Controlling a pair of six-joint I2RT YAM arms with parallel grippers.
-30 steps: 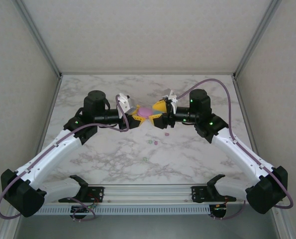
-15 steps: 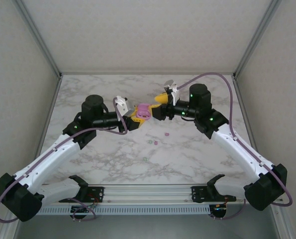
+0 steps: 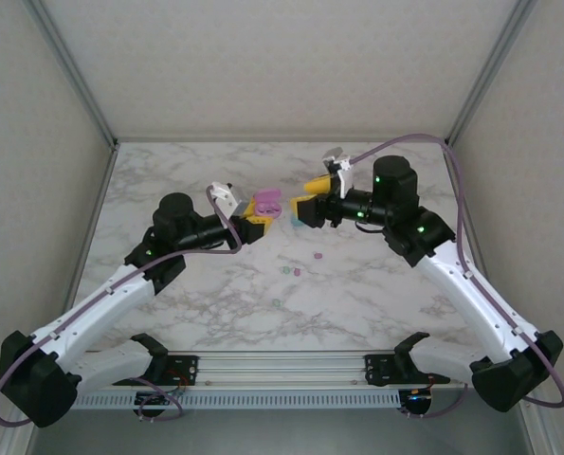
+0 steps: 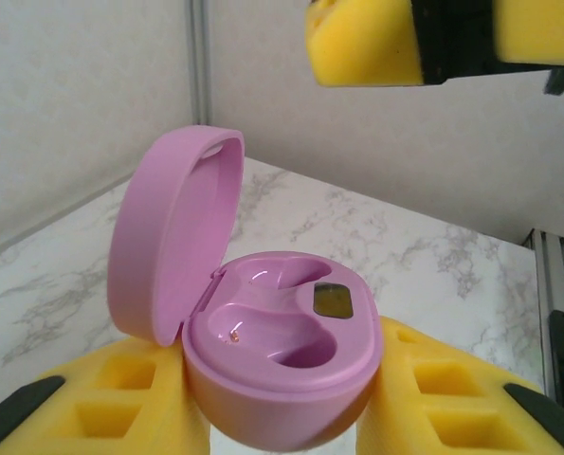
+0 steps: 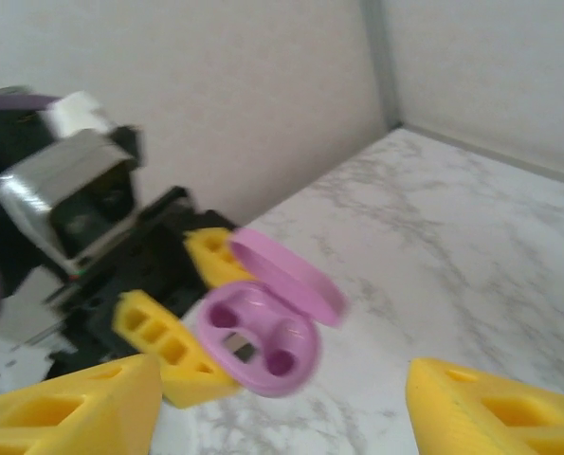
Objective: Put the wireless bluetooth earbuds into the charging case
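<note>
Left pincer [image 3: 259,218] round case [image 4: 282,379], lid [image 4: 172,246] upright

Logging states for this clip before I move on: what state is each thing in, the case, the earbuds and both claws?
pink charging case: lid open, both wells empty.
left claw: shut on the pink charging case.
right claw: open, holding nothing, apart from the pink charging case.
earbuds: lying loose on the marble table, none inserted.
</note>
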